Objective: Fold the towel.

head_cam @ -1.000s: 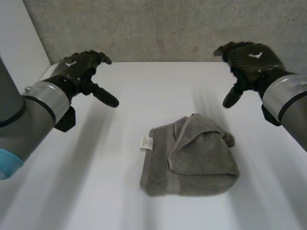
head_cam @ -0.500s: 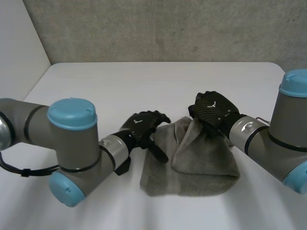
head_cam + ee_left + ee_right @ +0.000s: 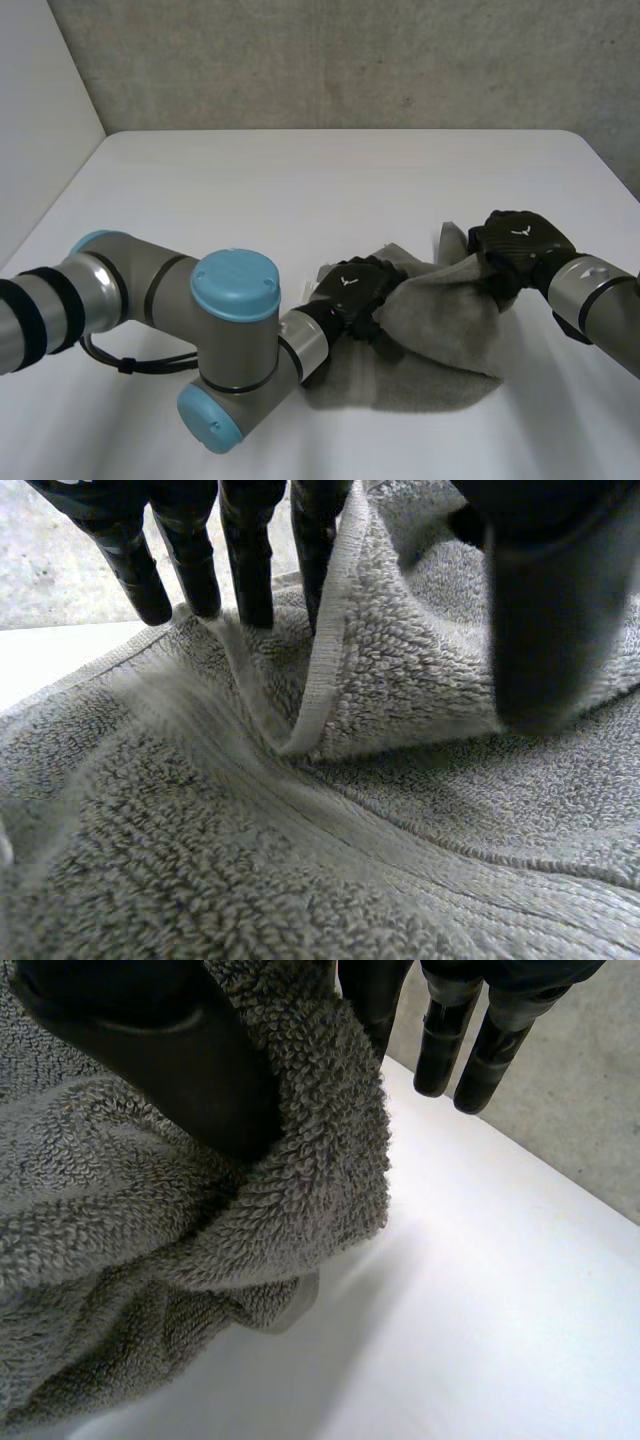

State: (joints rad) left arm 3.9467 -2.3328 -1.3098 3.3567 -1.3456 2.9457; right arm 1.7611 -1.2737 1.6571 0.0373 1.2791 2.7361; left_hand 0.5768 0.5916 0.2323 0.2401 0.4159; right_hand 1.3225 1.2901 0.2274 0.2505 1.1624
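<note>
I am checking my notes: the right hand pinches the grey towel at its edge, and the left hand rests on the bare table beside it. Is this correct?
Not quite. The left hand is on the towel too, pinching a raised fold of it, as the left wrist view shows. The right hand does pinch the towel's edge.

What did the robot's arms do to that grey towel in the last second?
Both came down from hovering apart above the table. The left robot hand now pinches a fold on the left part of the towel; the right robot hand has gripped its far right part and drawn it rightward. The towel's near edge stayed where it lay.
</note>
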